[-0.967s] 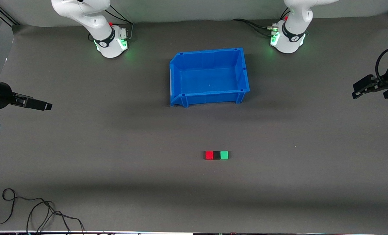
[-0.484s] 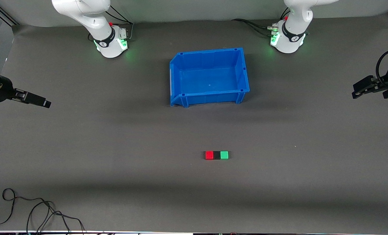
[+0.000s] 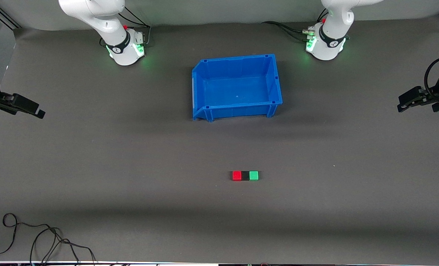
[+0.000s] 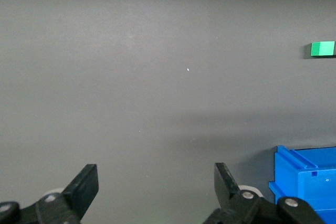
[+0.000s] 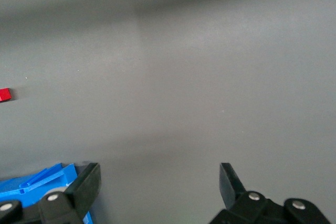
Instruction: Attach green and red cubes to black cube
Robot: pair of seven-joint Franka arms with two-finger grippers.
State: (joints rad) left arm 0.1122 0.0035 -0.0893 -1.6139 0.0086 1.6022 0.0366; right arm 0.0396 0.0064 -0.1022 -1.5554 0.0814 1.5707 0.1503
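Cubes: we see red cube (image 3: 237,176), black cube (image 3: 245,176), green cube (image 3: 254,175) touching in one row, nearer the camera than the blue bin (image 3: 236,87).
Change: right gripper (image 3: 38,112) has drawn back toward its table end; left gripper (image 3: 402,105) barely moved.
Fingers: both spread apart, empty.
Meaning: we judge the attaching finished.

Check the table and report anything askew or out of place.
Nothing stands out. The red cube, black cube and green cube sit in one straight row; the blue bin stands upright.

Grey table (image 3: 130,155) bears blue bin (image 3: 236,107), red (image 3: 237,176), black (image 3: 245,176), green cubes (image 3: 254,176) seemingly touching, cable (image 3: 38,240)
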